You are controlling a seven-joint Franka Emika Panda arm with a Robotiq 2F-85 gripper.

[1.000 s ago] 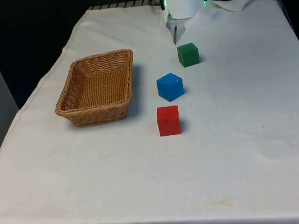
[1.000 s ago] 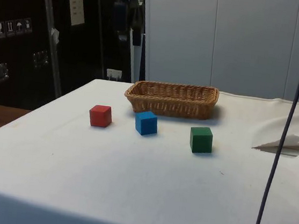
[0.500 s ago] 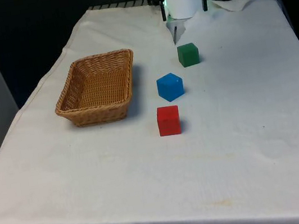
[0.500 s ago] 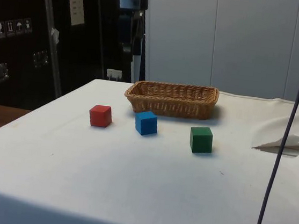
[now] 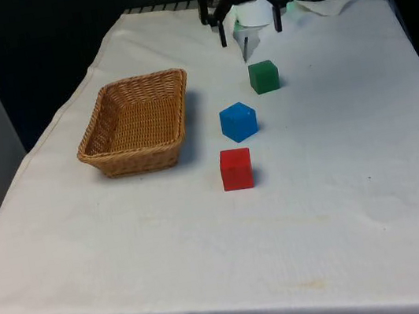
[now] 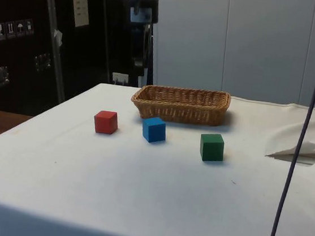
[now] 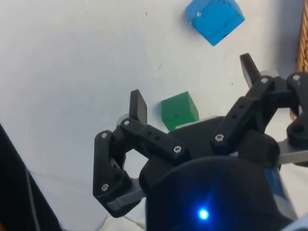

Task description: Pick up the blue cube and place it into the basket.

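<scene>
The blue cube (image 5: 238,121) (image 6: 154,129) (image 7: 215,19) rests on the white cloth, a short way off the wicker basket's (image 5: 141,79) (image 6: 182,105) long side. Nothing lies in the basket. My gripper (image 5: 250,29) (image 7: 192,84) hangs open above the table's far end, beyond the green cube (image 5: 264,77), with nothing between its widely spread fingers. In the wrist view the green cube (image 7: 179,110) lies below the gap between the fingers, and the blue cube lies farther out. The basket's edge (image 7: 304,38) shows beside one finger.
A red cube (image 5: 236,169) (image 6: 106,122) stands on the near side of the blue one, and the green cube (image 6: 211,147) on its far side. The cloth is bunched into a fold (image 6: 297,150) at the robot's end. A thin cable (image 6: 298,145) hangs in the side view.
The gripper has come down into the front view at the table's far end, with its fingers now showing spread apart. The cubes and the basket have not moved.
</scene>
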